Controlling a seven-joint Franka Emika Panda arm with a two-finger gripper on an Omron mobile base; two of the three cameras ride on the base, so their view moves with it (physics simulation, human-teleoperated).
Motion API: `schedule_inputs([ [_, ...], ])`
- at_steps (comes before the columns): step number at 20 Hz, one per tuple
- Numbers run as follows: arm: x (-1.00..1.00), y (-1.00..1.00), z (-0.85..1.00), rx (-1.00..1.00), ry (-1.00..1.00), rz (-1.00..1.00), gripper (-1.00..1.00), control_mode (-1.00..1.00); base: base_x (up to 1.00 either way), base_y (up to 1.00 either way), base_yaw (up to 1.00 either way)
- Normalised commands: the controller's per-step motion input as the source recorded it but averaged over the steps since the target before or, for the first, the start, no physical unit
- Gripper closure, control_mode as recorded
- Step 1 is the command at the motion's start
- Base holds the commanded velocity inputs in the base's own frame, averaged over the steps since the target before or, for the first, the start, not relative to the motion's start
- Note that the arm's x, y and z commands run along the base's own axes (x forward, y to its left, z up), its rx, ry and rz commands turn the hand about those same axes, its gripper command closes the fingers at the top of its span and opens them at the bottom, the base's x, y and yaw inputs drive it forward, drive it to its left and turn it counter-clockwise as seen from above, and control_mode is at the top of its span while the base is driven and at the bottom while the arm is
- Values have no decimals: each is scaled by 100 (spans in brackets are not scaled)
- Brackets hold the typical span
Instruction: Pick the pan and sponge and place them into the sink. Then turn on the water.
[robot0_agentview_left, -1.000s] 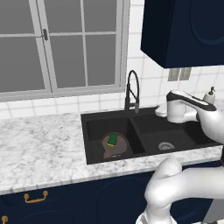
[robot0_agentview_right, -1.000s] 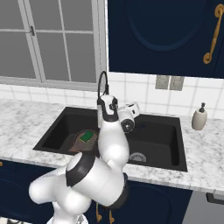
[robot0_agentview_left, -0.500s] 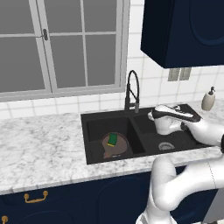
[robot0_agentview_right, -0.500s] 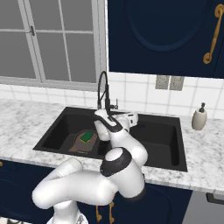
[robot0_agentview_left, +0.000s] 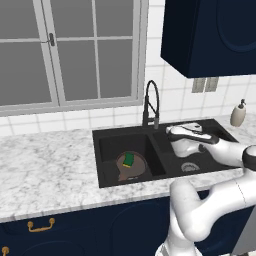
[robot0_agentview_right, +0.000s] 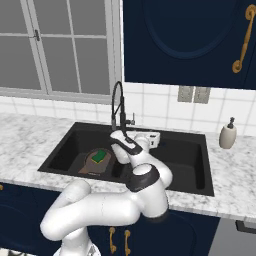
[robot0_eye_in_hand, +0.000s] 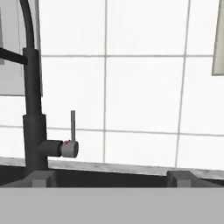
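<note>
The pan (robot0_agentview_left: 131, 166) lay on the floor of the left basin of the black double sink (robot0_agentview_left: 107, 182), its handle pointing toward the near edge, and the green sponge (robot0_agentview_left: 129, 159) rested on top of it, so the two placing steps looked finished. No stream fell from the arched tap (robot0_agentview_left: 151, 103), which stood at the far rim between the basins, so the water remained to be turned on. The gripper (robot0_eye_in_hand: 113, 178) hung low over the right basin, just right of the tap and aimed at the tiled back wall; its two dark fingertips stood well apart with nothing between them, so it was open and empty. From the hand camera the tap's thin silver lever (robot0_eye_in_hand: 72, 126) stood upright on a small round knob beside the black column, a little left of the gap between the fingertips and not yet touched. Judged from this, the arm was lined up for the last step: closing in on the lever and pushing it to start the flow. A soap dispenser (robot0_agentview_right: 227, 134) stood on the marble counter (robot0_agentview_left: 45, 170) at the far right, clear of the work.
</note>
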Motion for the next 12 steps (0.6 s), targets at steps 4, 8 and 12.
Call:
schedule_inputs([
  [4, 11, -1, 3, 15, -7, 0, -100, -100, 0, 0, 0],
  [8, 6, 0, 14, 9, -4, 0, -100, -100, 0, 0, 0],
  [12, 9, 0, 7, 1, -2, 0, -100, -100, 0, 0, 0],
])
